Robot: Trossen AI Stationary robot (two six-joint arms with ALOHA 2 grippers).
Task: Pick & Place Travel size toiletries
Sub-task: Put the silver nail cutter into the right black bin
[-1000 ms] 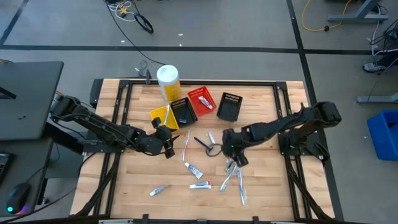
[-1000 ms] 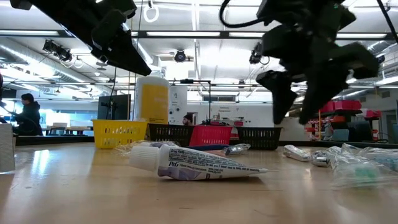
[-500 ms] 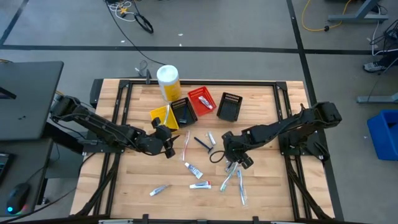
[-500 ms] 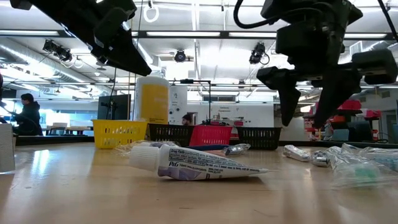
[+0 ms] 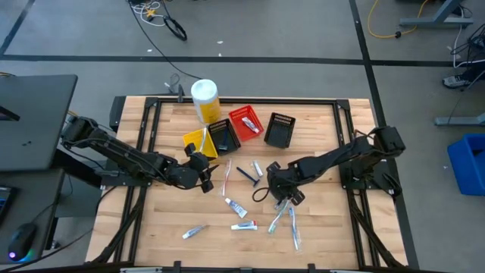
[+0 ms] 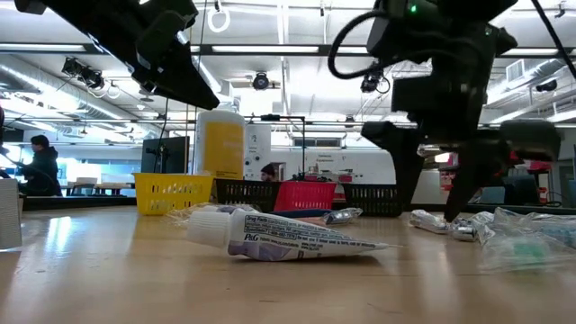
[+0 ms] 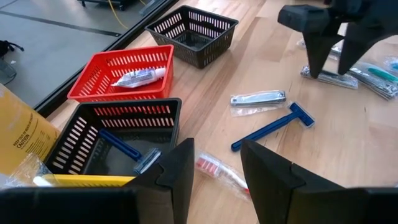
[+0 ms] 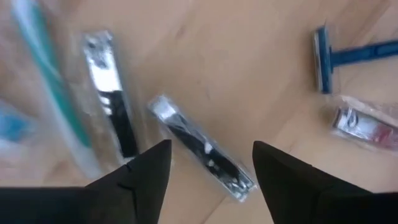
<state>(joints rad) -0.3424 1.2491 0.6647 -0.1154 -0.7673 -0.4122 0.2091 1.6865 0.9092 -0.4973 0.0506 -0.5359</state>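
Right now my right tool (image 5: 282,196) hangs low over scattered toiletries, fingers apart and holding nothing.

On the wooden surface (image 5: 174,220), the black basket (image 7: 118,134) at roughly 11 o'clock from centre holds a blue razor (image 7: 127,151), and the red basket (image 7: 124,71) beside it holds a white tube (image 7: 140,76). My left tool (image 5: 203,180) waits near 9 o'clock, fingers apart. Under my right tool lies a shiny silver nail clipper, with nail clippers (image 8: 112,93) beside it; another blue razor (image 8: 348,56) sits toward 12 o'clock.

The wrapped toothbrushes (image 8: 43,93) blur and run off the right wrist picture's edge; their markings are unreadable.
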